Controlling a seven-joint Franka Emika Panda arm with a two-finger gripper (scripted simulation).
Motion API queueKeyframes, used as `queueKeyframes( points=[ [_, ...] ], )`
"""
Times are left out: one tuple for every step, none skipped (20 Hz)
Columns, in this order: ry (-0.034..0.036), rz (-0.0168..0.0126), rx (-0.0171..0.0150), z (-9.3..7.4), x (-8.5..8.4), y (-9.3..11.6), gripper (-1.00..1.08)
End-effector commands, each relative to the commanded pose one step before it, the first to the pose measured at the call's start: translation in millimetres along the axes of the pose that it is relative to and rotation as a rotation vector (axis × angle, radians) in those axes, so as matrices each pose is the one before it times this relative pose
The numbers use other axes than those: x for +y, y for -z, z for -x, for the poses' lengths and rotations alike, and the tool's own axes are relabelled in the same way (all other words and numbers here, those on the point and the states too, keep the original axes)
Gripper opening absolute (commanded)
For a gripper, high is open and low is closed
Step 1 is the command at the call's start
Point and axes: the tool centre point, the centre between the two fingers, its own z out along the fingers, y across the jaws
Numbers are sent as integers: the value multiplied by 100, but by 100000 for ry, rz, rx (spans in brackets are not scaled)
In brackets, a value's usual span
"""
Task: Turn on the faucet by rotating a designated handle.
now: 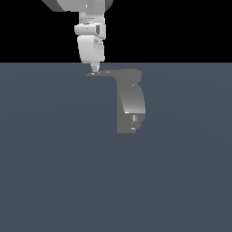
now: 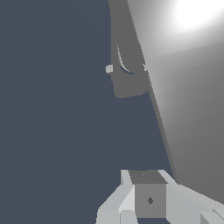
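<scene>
The grey faucet (image 1: 131, 102) stands upright on the dark floor, its chunky curved body ending in a notched lower end. From its top cap the thin flat handle (image 1: 108, 73) tapers toward the exterior view's left. My gripper (image 1: 94, 69) comes down from above and sits right at the handle's narrow tip, fingers together and holding nothing. In the wrist view the gripper (image 2: 148, 192) lies beside the handle (image 2: 188, 109), which fills one side as a broad bright grey surface. The faucet (image 2: 127, 81) body shows farther off.
The white arm (image 1: 90, 36) hangs down from the upper edge over the handle's tip. A flat dark blue-grey floor (image 1: 54, 158) spreads all around the faucet, with no other objects in view.
</scene>
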Motion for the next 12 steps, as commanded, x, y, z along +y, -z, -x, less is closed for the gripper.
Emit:
queueKeyframes(
  points=[
    [-57,353,163,-50,829,-5,-100],
    [0,0,0,10,272,0,-100],
    [0,0,0,10,274,0,-100],
    [0,0,0,10,276,0,-100],
    [0,0,0,10,278,0,-100],
    [0,0,0,11,280,0,-100],
    [0,0,0,11,282,0,-100],
    [0,0,0,11,283,0,-100],
    [0,0,0,11,285,0,-100],
    [0,0,0,11,287,0,-100],
    [0,0,0,11,289,0,-100],
    [0,0,0,11,291,0,-100]
  ],
)
